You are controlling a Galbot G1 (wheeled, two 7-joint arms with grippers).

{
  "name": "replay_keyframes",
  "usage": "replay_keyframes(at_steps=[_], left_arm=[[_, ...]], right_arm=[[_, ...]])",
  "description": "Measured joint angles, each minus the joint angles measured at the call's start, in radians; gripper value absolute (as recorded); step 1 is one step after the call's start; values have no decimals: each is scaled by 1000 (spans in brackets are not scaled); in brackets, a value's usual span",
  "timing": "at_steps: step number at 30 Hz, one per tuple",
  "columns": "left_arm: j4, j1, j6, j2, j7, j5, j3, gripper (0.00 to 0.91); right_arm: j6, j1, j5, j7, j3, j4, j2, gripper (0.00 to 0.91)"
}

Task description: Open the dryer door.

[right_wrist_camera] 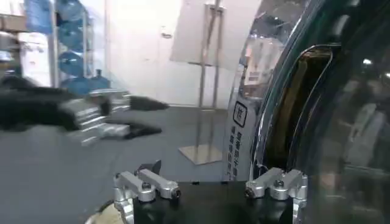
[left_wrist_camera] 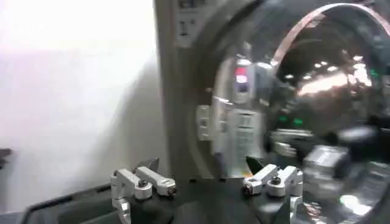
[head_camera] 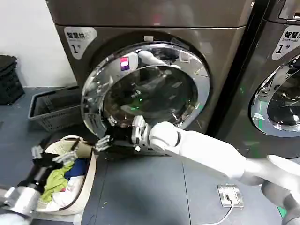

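your right gripper (head_camera: 104,143) sits at the lower left rim of the dryer door (head_camera: 146,86), jaws wide; the door stands slightly ajar. your left gripper (head_camera: 54,157) hangs jaws wide over the laundry basket (head_camera: 89,180), below-left of the door.

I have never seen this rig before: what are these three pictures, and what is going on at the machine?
They show one moment from three cameras on a two-armed robot: one on its head, one on each wrist. The head view shows the brown-grey dryer with the dryer door swung partly open. The right hand reaches to the door's lower edge, fingers open, holding nothing. The left hand hovers open over a laundry basket of clothes on the floor. A second machine stands to the right.
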Motion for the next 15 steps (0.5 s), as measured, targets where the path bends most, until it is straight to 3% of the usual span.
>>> replay_keyframes(at_steps=[8,15], left_arm=[[87,-41,-42,110,74,-129,-70,907],[158,-68,-163,195,185,-141,-61,907]], right_arm=[[-4,-35,7,-57,26,138,-96,907],[-4,-69,13,-99,55,233,-180,907]])
